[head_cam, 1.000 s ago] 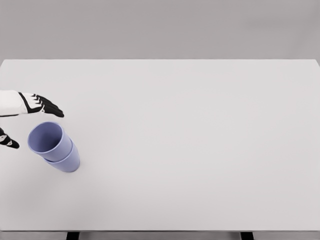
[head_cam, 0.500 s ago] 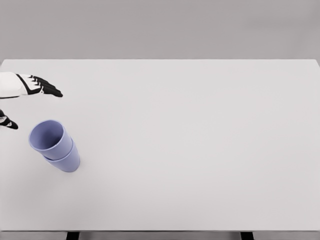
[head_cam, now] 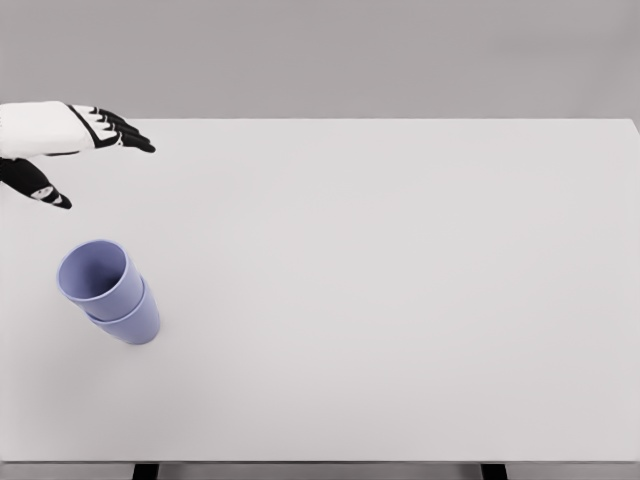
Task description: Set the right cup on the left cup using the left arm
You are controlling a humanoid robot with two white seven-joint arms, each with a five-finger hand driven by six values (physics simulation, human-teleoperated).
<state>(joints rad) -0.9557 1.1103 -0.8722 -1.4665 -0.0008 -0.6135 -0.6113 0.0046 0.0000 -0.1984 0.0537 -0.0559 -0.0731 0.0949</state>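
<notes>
Two lavender cups stand nested at the table's left: the upper cup sits inside the lower cup, its open mouth facing up. My left hand hovers above and behind them near the table's far left edge, well apart from the cups. Its fingers are spread and the thumb points away; it holds nothing. The right arm does not show.
The white table stretches wide to the right of the cups. Its far edge meets a grey wall, and two dark legs show under the front edge.
My left hand has lifted away from the stacked cups, moving up and toward the far edge of the table. The cups have stayed put.
</notes>
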